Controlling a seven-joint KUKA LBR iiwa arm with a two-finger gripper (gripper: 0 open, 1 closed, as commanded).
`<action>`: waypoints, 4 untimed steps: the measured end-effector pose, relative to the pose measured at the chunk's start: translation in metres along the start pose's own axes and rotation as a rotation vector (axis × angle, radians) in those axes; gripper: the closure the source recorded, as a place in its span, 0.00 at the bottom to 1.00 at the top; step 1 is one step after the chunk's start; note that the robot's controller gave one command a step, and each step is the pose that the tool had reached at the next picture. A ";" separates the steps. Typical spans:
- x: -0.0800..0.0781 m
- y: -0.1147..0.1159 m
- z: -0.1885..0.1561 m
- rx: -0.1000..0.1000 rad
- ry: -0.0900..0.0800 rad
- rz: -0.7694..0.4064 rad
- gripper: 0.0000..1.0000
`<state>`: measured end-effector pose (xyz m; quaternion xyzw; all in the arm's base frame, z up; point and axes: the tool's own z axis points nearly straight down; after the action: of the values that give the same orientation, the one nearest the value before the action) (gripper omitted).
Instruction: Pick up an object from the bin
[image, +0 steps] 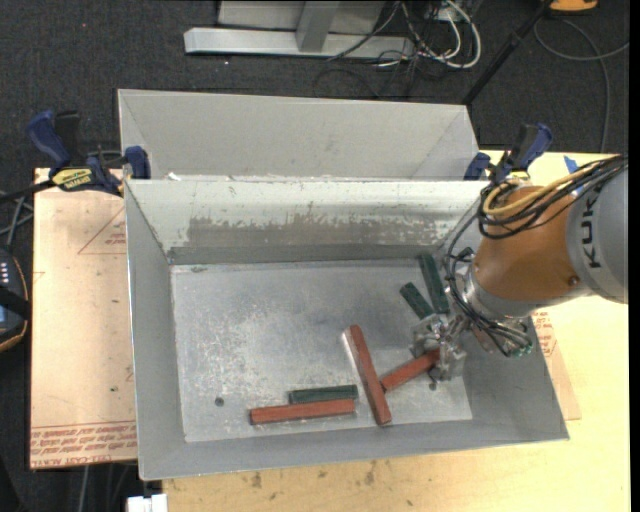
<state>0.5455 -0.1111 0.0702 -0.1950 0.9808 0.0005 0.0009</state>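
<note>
Hanging low at the right of the grey bin (250, 300), the gripper (440, 358) meets a short red stick (403, 377); whether its claw grips cannot be told.

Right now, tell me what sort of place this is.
Probably a robotics lab: an orange-covered robot arm over a grey metal bin of flat red bars, loose cables on the dark carpet behind.
</note>
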 end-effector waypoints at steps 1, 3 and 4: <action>0.000 0.000 0.000 0.000 0.001 -0.001 0.00; 0.000 0.000 0.000 0.001 0.000 -0.001 1.00; 0.005 0.050 -0.116 0.001 -0.002 -0.416 1.00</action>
<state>0.5216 -0.0667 0.1866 -0.3934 0.9194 -0.0002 0.0022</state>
